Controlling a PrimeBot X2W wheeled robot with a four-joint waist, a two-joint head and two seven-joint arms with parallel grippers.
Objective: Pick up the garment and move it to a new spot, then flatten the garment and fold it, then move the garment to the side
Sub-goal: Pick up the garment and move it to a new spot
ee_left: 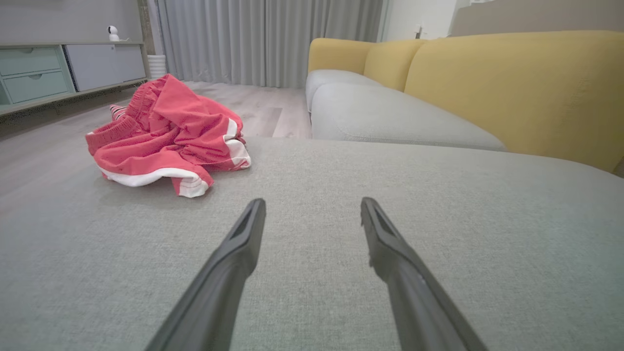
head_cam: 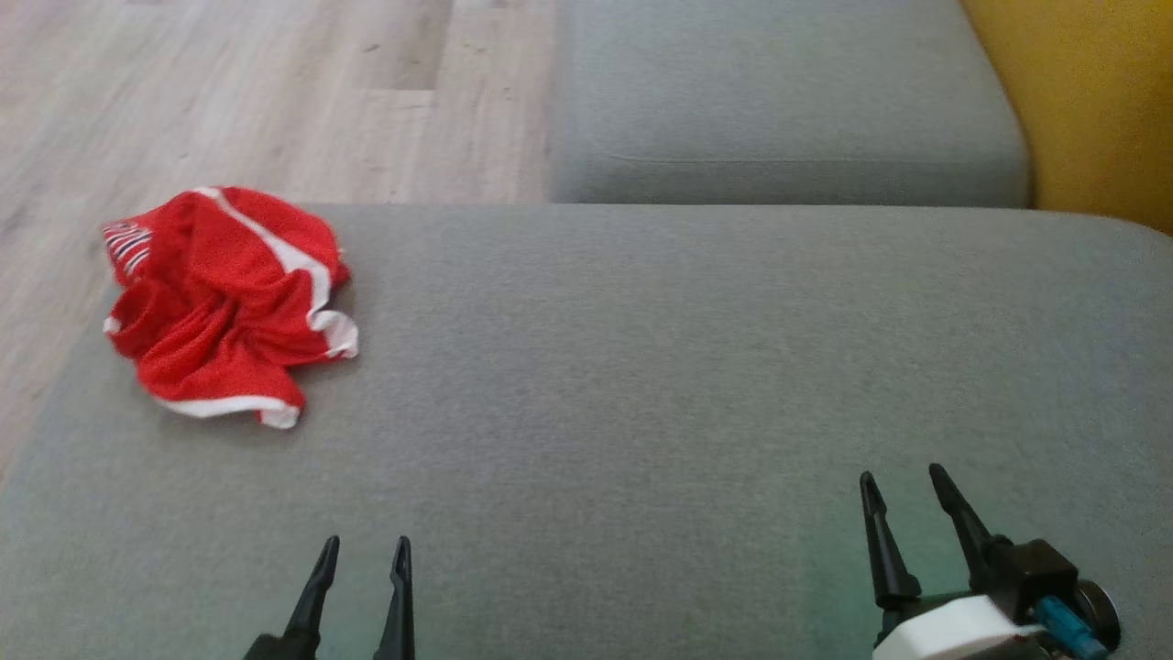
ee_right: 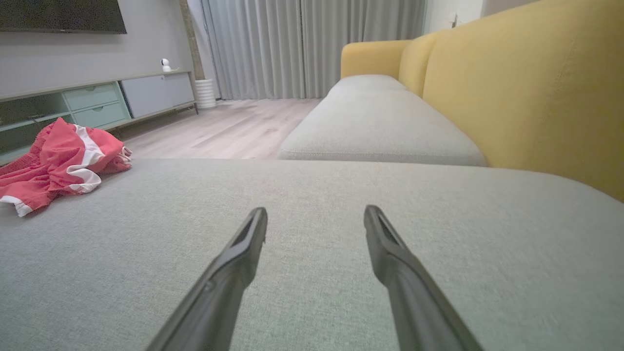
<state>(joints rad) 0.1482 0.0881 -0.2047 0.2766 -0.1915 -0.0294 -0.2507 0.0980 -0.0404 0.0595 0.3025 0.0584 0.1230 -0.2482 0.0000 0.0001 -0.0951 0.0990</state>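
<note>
The garment [head_cam: 224, 298] is a crumpled pair of red shorts with white trim, bunched at the far left corner of the grey sofa cushion [head_cam: 641, 367]. It also lies ahead and left in the left wrist view [ee_left: 168, 131] and at the far left of the right wrist view [ee_right: 58, 163]. My left gripper [head_cam: 367, 547] stands open near the cushion's front edge, well short of the garment, with nothing between its fingers. My right gripper [head_cam: 903, 477] hovers open and empty at the lower right. Both hover low over bare cushion [ee_left: 312, 202] [ee_right: 316, 208].
A second grey seat cushion [head_cam: 788, 101] lies beyond, with the yellow sofa back [head_cam: 1090, 92] on the right. Pale wood floor [head_cam: 229, 92] runs past the cushion's far and left edges. A low cabinet [ee_right: 97, 102] and curtains [ee_left: 268, 39] stand across the room.
</note>
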